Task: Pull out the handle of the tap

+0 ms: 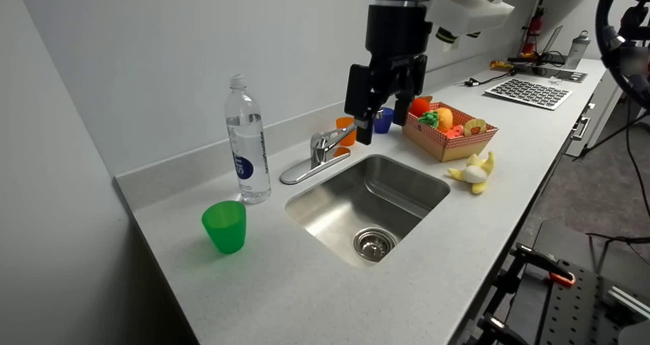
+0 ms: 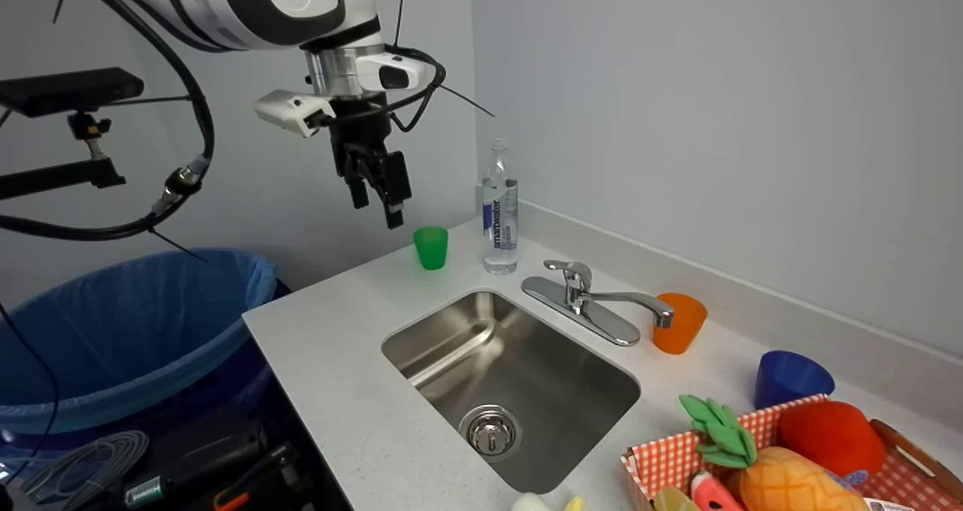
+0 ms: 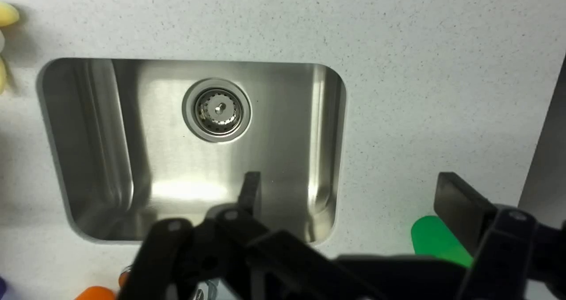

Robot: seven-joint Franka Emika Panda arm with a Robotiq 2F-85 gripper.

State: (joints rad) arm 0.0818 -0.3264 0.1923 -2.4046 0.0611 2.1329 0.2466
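The chrome tap [image 1: 319,154] stands on the counter behind the sink in both exterior views [image 2: 576,293]. Its short handle [image 2: 558,266] tops the tap body and points left in an exterior view. The long low spout [image 2: 630,298] points the opposite way. In the wrist view only small chrome bits of the tap [image 3: 207,290] show at the bottom edge; the gripper hides the rest. My gripper [image 1: 383,124] is open and empty, with its fingers wide apart [image 3: 347,180]. It hangs pointing down above the counter [image 2: 377,207], apart from the tap.
A steel sink [image 1: 325,218] lies in front of the tap. A clear bottle [image 2: 499,217] and a green cup [image 1: 226,228] stand to one side. An orange cup [image 2: 681,323], a blue cup [image 2: 791,379], a basket of toy fruit [image 1: 442,144] and a toy banana [image 1: 475,174] are on the other.
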